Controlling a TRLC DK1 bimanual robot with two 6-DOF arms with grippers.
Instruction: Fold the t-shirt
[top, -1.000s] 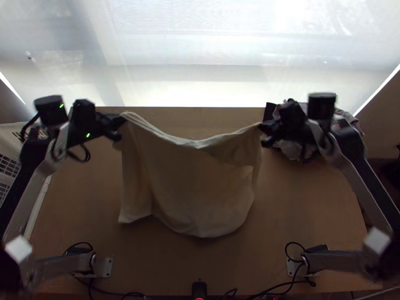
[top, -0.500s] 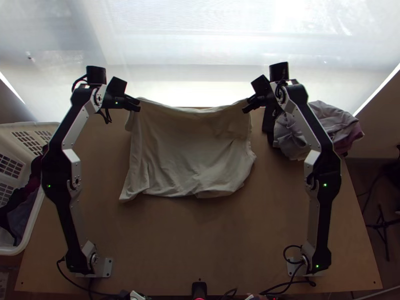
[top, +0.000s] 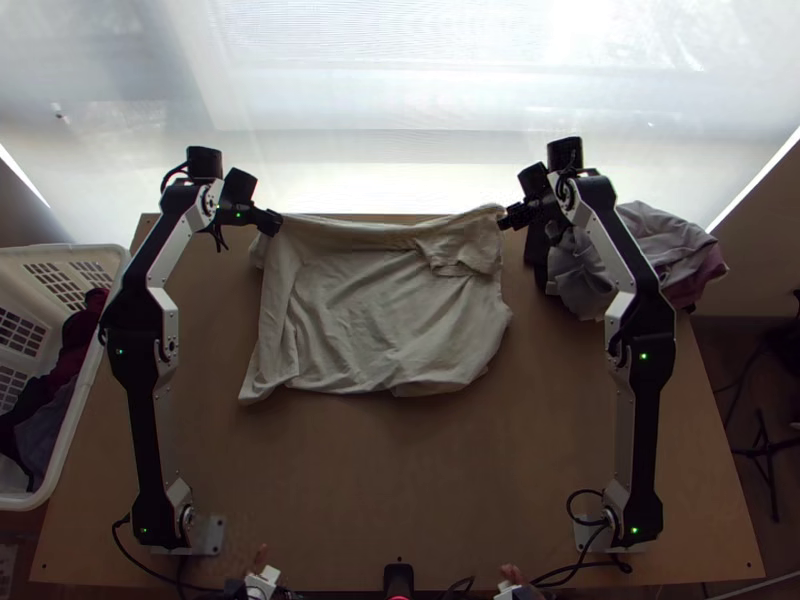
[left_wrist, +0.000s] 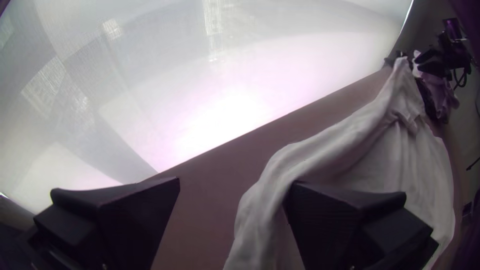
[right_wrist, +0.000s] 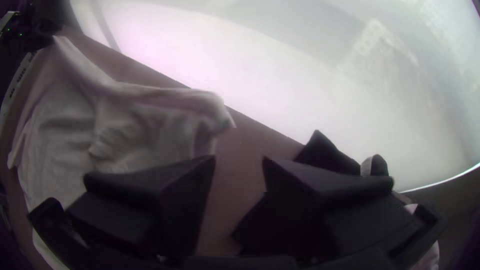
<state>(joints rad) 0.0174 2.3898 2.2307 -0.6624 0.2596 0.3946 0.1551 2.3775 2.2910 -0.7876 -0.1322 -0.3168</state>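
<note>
Laying-out stage, I'd say! Shirt (top: 385, 320) rumpled on the tabletop (top: 400, 480), left end effector (left_wrist: 235, 181), right end effector (right_wrist: 240, 158) both gape, and folding needs an edge pinched

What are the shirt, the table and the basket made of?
Shirt: probably soft, matte cotton; it wrinkles and drapes.
Table: seems wood, smooth and plain brown.
Basket: likely hard white plastic, with neat slots through its wall.
</note>
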